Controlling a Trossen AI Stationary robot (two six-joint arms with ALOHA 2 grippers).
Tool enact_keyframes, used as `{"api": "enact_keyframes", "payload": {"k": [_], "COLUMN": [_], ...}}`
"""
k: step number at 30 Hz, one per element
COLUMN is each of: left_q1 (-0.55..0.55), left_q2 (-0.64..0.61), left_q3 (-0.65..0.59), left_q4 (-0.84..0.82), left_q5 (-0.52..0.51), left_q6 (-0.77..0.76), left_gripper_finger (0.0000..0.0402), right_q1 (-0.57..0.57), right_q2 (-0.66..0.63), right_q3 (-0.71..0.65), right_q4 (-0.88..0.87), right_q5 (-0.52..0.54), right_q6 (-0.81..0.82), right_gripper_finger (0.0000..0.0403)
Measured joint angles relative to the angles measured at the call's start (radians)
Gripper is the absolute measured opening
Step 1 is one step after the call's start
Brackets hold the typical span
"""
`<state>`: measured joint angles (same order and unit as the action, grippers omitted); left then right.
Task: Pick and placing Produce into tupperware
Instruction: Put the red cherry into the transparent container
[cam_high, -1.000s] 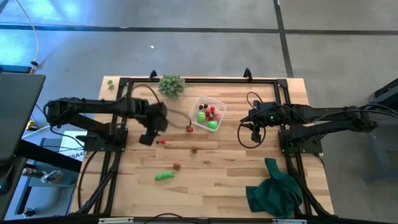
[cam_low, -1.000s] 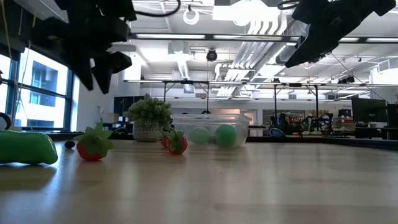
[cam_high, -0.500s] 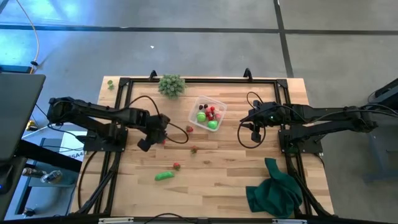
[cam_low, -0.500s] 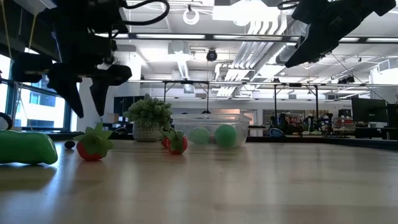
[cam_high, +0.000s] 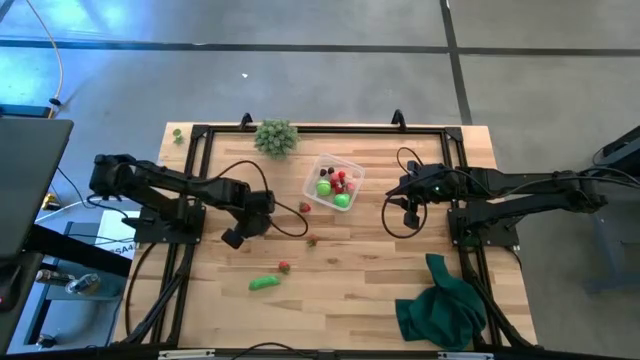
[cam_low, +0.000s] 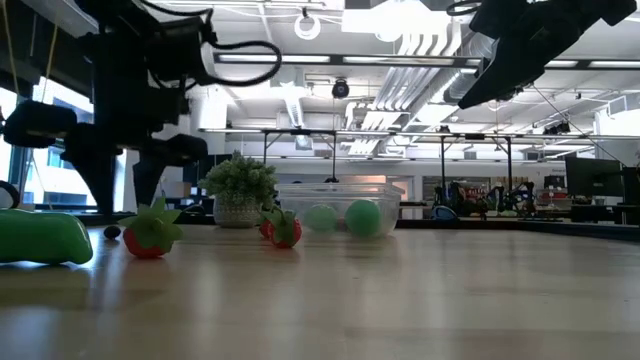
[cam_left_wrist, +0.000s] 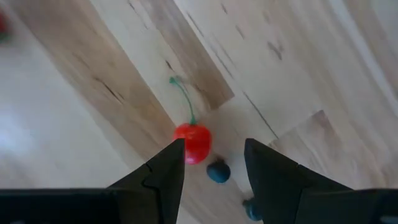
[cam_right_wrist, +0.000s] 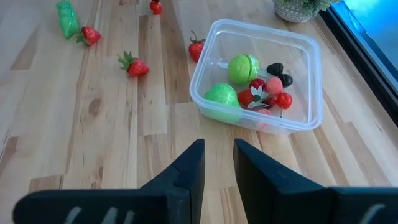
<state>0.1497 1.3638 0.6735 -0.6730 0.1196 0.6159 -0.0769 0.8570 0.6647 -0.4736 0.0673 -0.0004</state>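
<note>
My left gripper (cam_high: 233, 237) is open and low over the table, left of the tupperware (cam_high: 335, 182). In its wrist view the fingers (cam_left_wrist: 214, 149) stand on either side of a red cherry (cam_left_wrist: 193, 142) with a green stem, which lies on the wood beside a dark berry (cam_left_wrist: 217, 172). The clear tupperware (cam_right_wrist: 258, 74) holds green round pieces and small red and dark berries. Strawberries (cam_high: 305, 207) (cam_high: 313, 240) (cam_high: 284, 266) and a green oblong piece (cam_high: 263, 283) lie loose on the table. My right gripper (cam_high: 411, 210) is open and waits raised to the right of the tupperware.
A green potted plant sits at the far edge, behind and to the left of the tupperware. A dark green cloth (cam_high: 440, 305) lies at the near right corner. A black frame (cam_high: 300, 129) runs round the table top. In the low view a strawberry (cam_low: 148, 232) lies in front of my left gripper (cam_low: 125, 195).
My left gripper has come down toward the table and moved a little toward the near edge, onto the spot where the cherry lies, staying open. The right arm and the produce have kept still.
</note>
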Motion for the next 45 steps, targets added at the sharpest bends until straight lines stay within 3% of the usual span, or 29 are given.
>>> {"api": "enact_keyframes", "payload": {"k": [9,22,31,39,45], "left_q1": [0.0,0.0,0.001,0.001,0.001], "left_q2": [0.095,0.101,0.101,0.101,0.101], "left_q3": [0.0,0.0,0.0,0.0,0.0], "left_q4": [0.057,0.105,0.098,0.095,0.105], "left_q5": [-0.016,0.026,0.022,0.082,0.044], "left_q6": [0.004,-0.004,-0.256,-0.384,-0.476], "left_gripper_finger": [0.0157,0.0156,0.0156,0.0156,0.0156], "right_q1": [0.0,0.0,0.0,0.0,0.0], "right_q2": [0.0,0.0,0.0,0.0,0.0], "right_q3": [0.0,0.0,0.0,0.0,0.0], "right_q4": [0.0,-0.001,0.0,0.0,0.0], "right_q5": [-0.001,-0.005,-0.005,-0.005,-0.004], "right_q6": [0.0,0.0,0.0,0.0,0.0], "right_gripper_finger": [0.0075,0.0075,0.0075,0.0075,0.0075]}}
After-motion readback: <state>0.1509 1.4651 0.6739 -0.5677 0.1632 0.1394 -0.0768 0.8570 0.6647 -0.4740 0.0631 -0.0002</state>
